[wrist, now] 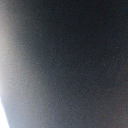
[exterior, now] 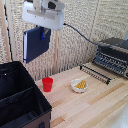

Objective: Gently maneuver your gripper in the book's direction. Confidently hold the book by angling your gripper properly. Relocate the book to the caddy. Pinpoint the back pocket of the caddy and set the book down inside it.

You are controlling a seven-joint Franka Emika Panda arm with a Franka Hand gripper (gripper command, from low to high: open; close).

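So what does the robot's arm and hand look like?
The part of the arm you can see is a chunky white and light grey box shape near the top of the exterior view. A thin dark cable trails away from it toward the exterior view's right. The hand underneath is small and light grey with bluish tips. The wrist view is just a dark blur, so it adds nothing.

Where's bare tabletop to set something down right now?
Free: the wood in front of the red cup and bowl, out to the near edge of the table. Also the strip behind the cup toward the wall. Crowded: the caddy fills the exterior view's left; the toaster oven and its pulled-out rack take the right.
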